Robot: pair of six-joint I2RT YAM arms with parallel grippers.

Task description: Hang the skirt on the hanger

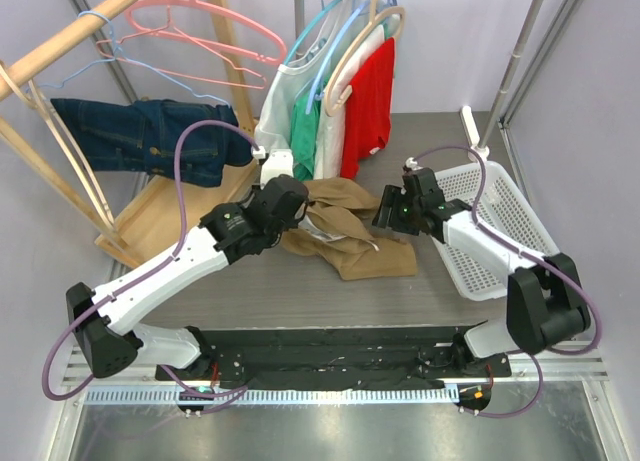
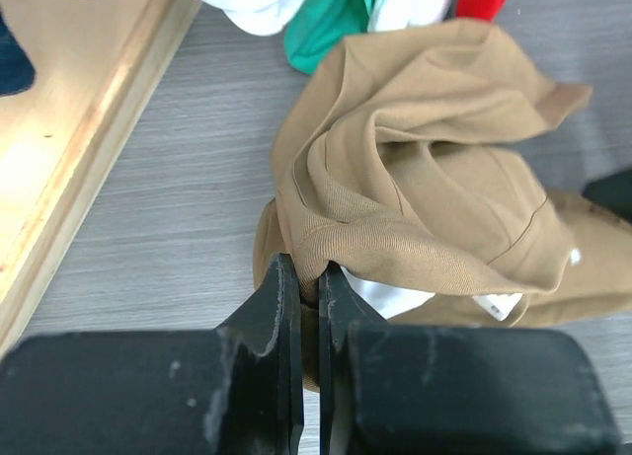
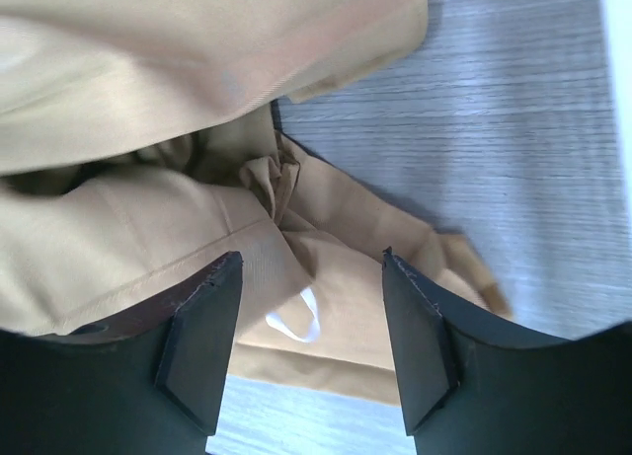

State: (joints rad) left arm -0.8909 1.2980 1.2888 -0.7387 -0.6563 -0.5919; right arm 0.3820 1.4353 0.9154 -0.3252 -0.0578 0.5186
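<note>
The tan skirt [image 1: 345,231] is held partly up off the grey counter [image 1: 300,291] at mid-frame in the overhead view, with the hanging job barely under way. At the heap's left edge, the left hand [image 2: 308,272] has its fingers pressed together on a folded hem of the skirt, a pinch the left wrist view shows plainly. At the heap's right edge, the right hand [image 3: 310,258] hovers with fingers spread wide. Cloth and a small white loop [image 3: 296,322] lie in the gap, and nothing is gripped. No part of the garment is on a hanger. By the look of it, what remains is a second grip, a full lift, spreading the waistband and threading it on.

At far left a wooden rack [image 1: 60,41] slants across the upper corner, with dark jeans [image 1: 150,136] draped beneath it. Empty pink hangers [image 1: 272,51] hang from it at upper left, well apart from the skirt. Which hanger is meant cannot be told.

Directly behind the heap, white, green and red shirts [image 1: 370,91] crowd a rail. In the left wrist view their lower ends come just beside the skirt's far edge, so a lift could well brush them. On the right a white basket [image 1: 490,221] sits beside the right arm and narrows its room to swing outward.
</note>
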